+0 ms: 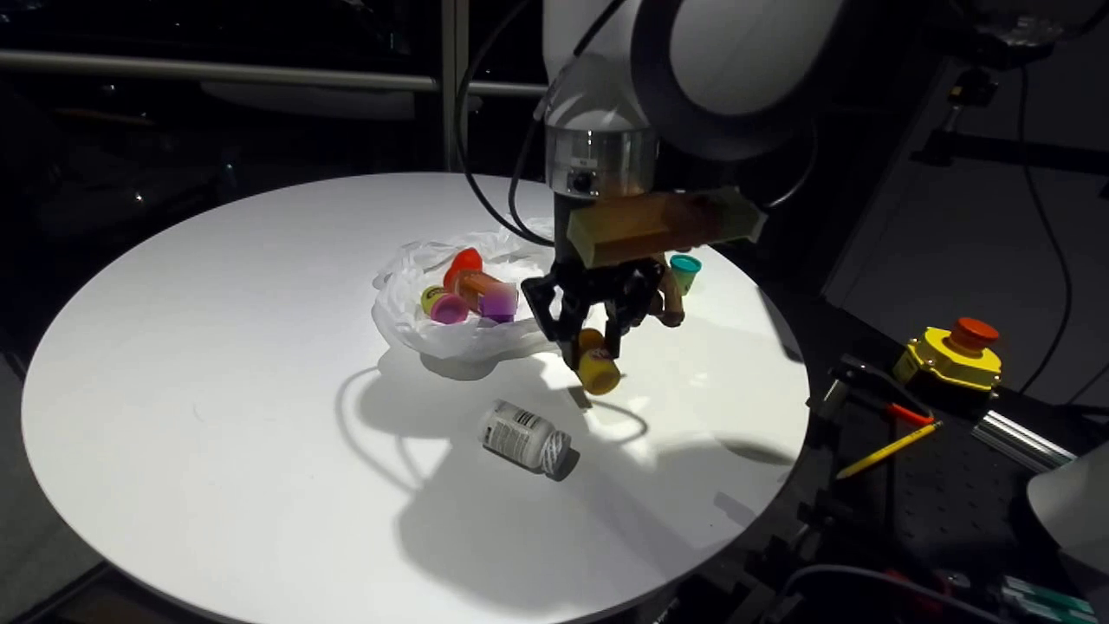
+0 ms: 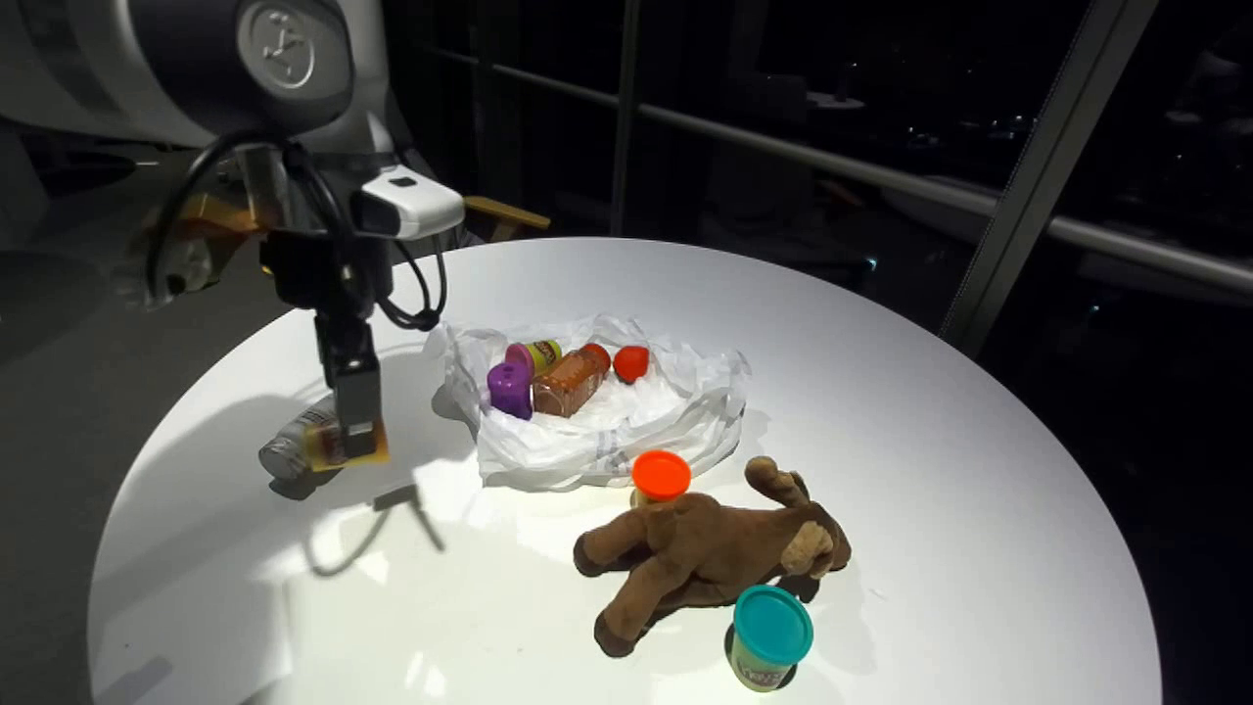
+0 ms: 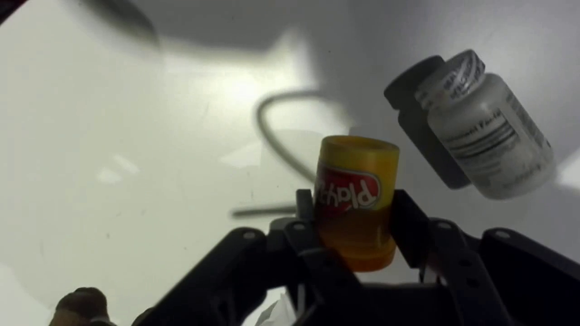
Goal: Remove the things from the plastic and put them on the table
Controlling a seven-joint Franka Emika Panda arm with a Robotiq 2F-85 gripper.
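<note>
My gripper (image 3: pixel 352 203) is shut on a yellow-orange Play-Doh can (image 3: pixel 358 226) and holds it above the table (image 1: pixel 217 416). The held can shows in both exterior views (image 1: pixel 599 375) (image 2: pixel 323 446). The white plastic bag (image 2: pixel 558 460) lies spread open on the table. In it are a purple item (image 2: pixel 509 388), a bottle with brown contents (image 2: pixel 568 384), a pink-lidded can (image 2: pixel 533 353) and a red item (image 2: pixel 631 363). Only a scrap of the bag (image 3: pixel 277 312) shows at the bottom of the wrist view.
A white pill bottle (image 1: pixel 522 437) lies on its side near the held can. A brown plush animal (image 2: pixel 715 548) lies between an orange-lidded can (image 2: pixel 661 476) and a teal-lidded can (image 2: pixel 771 632). A dark bench with a red stop button (image 1: pixel 975 334) stands beside the table.
</note>
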